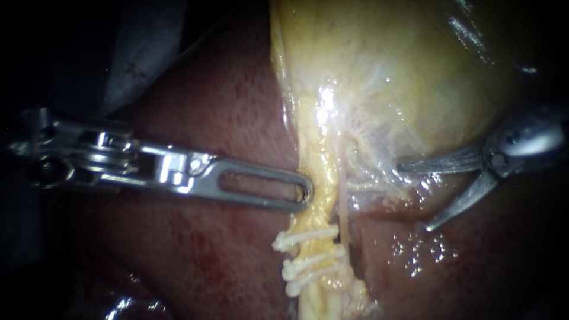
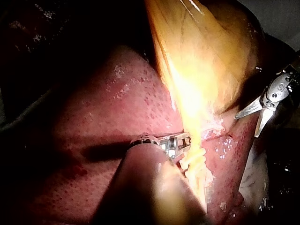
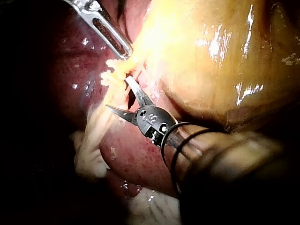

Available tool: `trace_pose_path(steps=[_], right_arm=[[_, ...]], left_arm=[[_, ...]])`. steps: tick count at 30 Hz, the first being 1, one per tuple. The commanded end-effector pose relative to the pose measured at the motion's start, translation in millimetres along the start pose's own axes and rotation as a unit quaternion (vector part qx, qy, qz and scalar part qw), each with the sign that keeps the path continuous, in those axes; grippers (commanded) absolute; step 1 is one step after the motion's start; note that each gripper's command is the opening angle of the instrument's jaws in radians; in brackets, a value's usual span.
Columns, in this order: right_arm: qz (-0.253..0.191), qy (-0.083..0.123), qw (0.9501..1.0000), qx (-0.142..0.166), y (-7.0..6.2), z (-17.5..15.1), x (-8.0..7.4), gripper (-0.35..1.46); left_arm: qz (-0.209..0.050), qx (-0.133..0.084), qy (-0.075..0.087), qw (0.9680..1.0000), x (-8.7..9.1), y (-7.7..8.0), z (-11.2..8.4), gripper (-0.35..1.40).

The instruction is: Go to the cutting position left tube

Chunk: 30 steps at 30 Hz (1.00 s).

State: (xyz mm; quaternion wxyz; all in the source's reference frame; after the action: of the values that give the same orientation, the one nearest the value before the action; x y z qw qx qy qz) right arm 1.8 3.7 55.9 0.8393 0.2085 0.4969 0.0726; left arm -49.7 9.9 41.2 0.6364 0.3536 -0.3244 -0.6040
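My right instrument [image 1: 413, 198], jaws open and empty, lies near the clipped yellow stalk [image 1: 317, 208]. My left instrument [image 1: 299, 192] clamps that stalk between its jaws.

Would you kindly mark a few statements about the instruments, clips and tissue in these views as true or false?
1. The right instrument has its blades open and grips nothing. True.
2. Its blades straddle a clipped tube. False: in the endoscope view they stand apart from the tubes, over wet tissue beside them.
3. White clips sit across the tubes below the gallbladder. True.
4. The left instrument lies over the gallbladder's wide body. False: it crosses the liver, and its tip reaches the yellow strand just above the clips.
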Motion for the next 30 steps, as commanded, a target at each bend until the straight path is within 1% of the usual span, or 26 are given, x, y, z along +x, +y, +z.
trace_pose_path(steps=[1, 6, 12, 15, 18, 23, 29, 30], right_arm=[[0.000, 0.000, 1.0000, 0.000, 0.0, 0.0, 0.0, 1.44], [0.000, 0.000, 1.0000, 0.000, -0.1, 0.0, 0.0, 1.44], [-0.001, 0.000, 1.0000, 0.002, -0.2, 0.3, -0.1, 1.44], [-0.001, 0.000, 1.0000, 0.004, -0.4, 0.5, -0.1, 1.44], [-0.001, 0.000, 1.0000, 0.005, -0.6, 0.6, 0.0, 1.44], [-0.005, 0.001, 0.9999, 0.009, -0.8, 1.0, -0.1, 1.44], [0.024, 0.004, 0.9996, 0.014, -1.2, 1.9, -0.6, 1.44], [0.033, 0.000, 0.9993, 0.016, -1.3, 2.1, -0.7, 1.44]], left_arm=[[0.000, 0.001, 0.001, 1.0000, 0.0, 0.0, -0.1, -0.35], [0.001, 0.005, 0.007, 1.0000, 0.4, 0.0, -1.0, -0.35], [0.000, 0.008, 0.011, 0.9999, 0.3, -0.1, -2.6, -0.35], [-0.001, 0.009, 0.014, 0.9999, 0.0, -0.4, -3.4, -0.35], [-0.003, 0.015, 0.014, 0.9998, -0.1, -1.0, -4.5, -0.35], [-0.007, 0.017, 0.007, 0.9998, -0.6, -1.6, -5.6, -0.35], [-0.009, 0.024, -0.005, 0.9997, -1.1, -2.1, -6.2, -0.35], [-0.007, 0.024, -0.005, 0.9997, -1.1, -2.1, -6.3, -0.35]])
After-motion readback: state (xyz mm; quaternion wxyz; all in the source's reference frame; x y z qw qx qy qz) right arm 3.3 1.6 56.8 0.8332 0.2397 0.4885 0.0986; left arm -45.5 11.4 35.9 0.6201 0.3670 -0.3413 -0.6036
